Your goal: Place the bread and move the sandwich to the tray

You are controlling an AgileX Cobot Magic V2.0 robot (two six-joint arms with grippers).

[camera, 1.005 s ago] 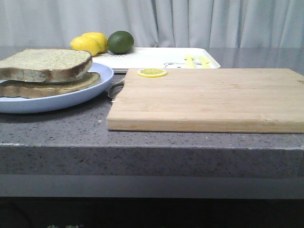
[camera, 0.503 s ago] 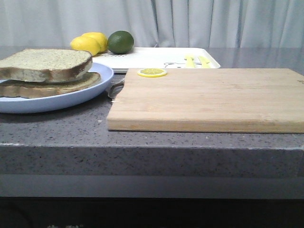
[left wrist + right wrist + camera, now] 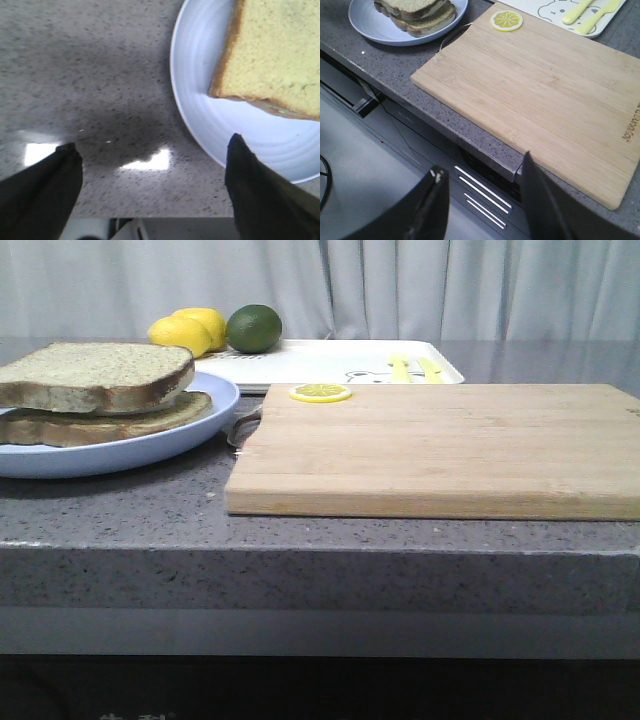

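Note:
The sandwich (image 3: 95, 395) lies on a pale blue round plate (image 3: 215, 410) at the counter's left. Its top is the thick bread (image 3: 100, 375), over a flatter slice; no egg shows. The white tray (image 3: 320, 360) lies behind the plate and the board. My left gripper (image 3: 150, 145) is open and empty over the grey counter, beside the plate's rim (image 3: 200, 100), with the bread (image 3: 275, 55) close by. My right gripper (image 3: 482, 165) is open and empty, off the counter's front edge, with the plate (image 3: 365, 22) and the tray (image 3: 530, 5) far from it. Neither gripper shows in the front view.
A tan wooden cutting board (image 3: 430, 445) fills the counter's middle and right, with a lemon slice (image 3: 320, 393) at its far left corner. Two lemons (image 3: 190, 330) and a lime (image 3: 254, 328) stand at the tray's left end. Yellow utensils (image 3: 412, 368) lie on the tray.

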